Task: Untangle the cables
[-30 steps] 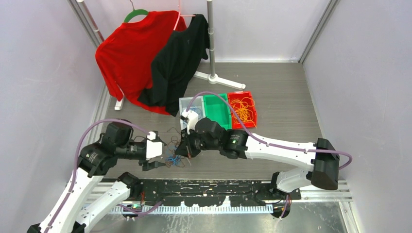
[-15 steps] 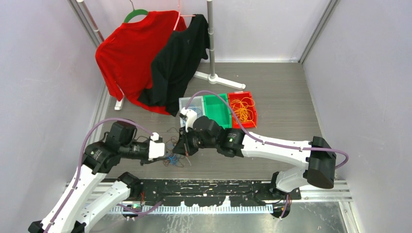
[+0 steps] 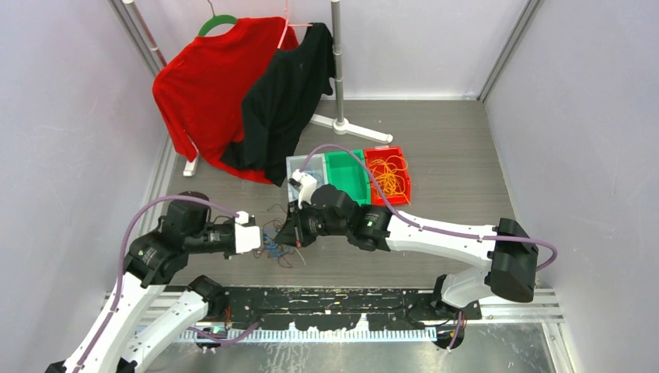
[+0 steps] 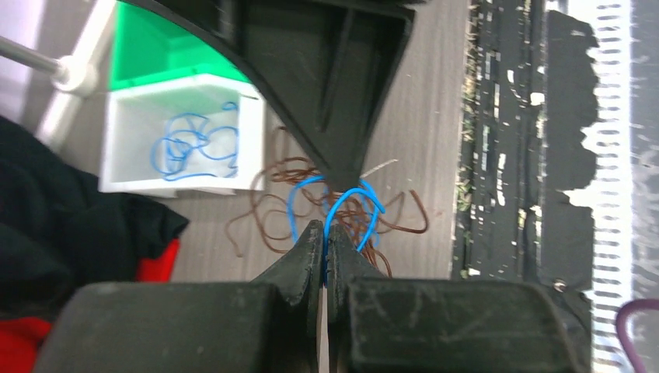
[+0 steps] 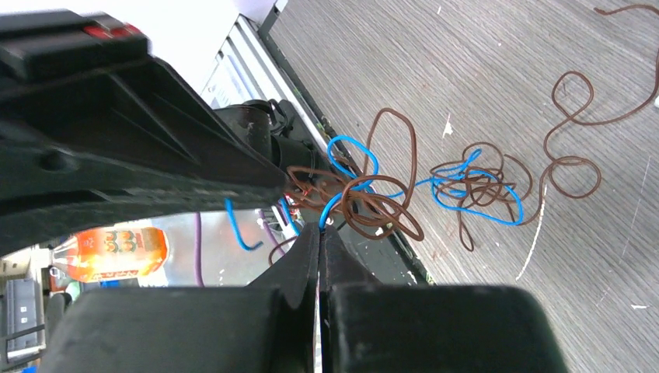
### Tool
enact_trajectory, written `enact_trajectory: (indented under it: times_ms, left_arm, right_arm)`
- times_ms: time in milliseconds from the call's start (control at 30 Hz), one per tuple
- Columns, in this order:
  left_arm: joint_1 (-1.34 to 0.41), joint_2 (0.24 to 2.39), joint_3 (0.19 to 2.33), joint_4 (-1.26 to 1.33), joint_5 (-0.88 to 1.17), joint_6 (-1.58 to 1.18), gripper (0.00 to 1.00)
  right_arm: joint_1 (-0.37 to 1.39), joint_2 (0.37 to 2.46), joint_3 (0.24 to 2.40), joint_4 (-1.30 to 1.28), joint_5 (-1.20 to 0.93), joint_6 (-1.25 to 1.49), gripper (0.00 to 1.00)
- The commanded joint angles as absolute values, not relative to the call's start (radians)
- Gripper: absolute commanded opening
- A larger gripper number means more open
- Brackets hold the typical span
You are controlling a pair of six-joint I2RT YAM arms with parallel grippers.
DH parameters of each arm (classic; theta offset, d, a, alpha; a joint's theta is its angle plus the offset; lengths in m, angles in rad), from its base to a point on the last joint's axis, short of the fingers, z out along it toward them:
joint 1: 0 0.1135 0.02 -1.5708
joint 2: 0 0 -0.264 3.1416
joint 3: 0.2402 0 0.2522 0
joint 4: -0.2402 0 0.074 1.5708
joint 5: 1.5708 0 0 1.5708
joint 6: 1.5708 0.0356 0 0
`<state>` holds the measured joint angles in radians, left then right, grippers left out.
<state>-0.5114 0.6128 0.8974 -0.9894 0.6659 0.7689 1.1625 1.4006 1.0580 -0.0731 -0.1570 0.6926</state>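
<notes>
Left pincer (image 4: 322, 230) and right pincer (image 5: 320, 231) are each pressed together, pinching the tangled blue-and-brown cables (image 5: 466, 183) between them. Beyond, a white plastic bin (image 4: 167, 186) holds blue wire loops (image 4: 186, 148); a red plastic bin (image 3: 405, 177) holds orange wire loops (image 3: 386, 177).

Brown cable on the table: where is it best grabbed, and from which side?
Probably grip the brown cable at its free end loops, from straight above: they lie flat on the table, clear of the blue cable; elsewhere the two are knotted together.
</notes>
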Motion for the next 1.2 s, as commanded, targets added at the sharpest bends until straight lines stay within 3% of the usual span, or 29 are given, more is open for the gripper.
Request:
enact_trajectory:
  times_ms: [0, 200, 300, 567, 833, 1167]
  left_arm:
    - [-0.511, 0.579, 0.945, -0.84, 0.6, 0.765, 0.0]
    - [-0.511, 0.564, 1.01, -0.83, 0.599, 0.774, 0.0]
    - [-0.511, 0.565, 1.049, -0.803, 0.6, 0.762, 0.0]
    - [-0.511, 0.578, 1.113, -0.794, 0.605, 0.716, 0.0]
    - [-0.511, 0.626, 1.158, -0.75, 0.639, 0.5, 0.0]
    - [-0.51, 0.675, 1.238, -0.766, 0.705, 0.373, 0.0]
  right_arm:
    - [1.157, 1.372, 1.015, -0.007, -0.162, 0.719, 0.05]
    - [1.149, 1.362, 0.92, 0.046, -0.159, 0.751, 0.26]
    - [1.148, 1.351, 0.879, 0.049, -0.149, 0.739, 0.45]
    - [1.141, 1.204, 0.847, -0.009, -0.07, 0.542, 0.58]
    - [1.175, 1.133, 0.841, 0.359, -0.19, 0.27, 0.75]
    - [1.192, 1.304, 0.982, 0.483, -0.239, 0.155, 0.74]
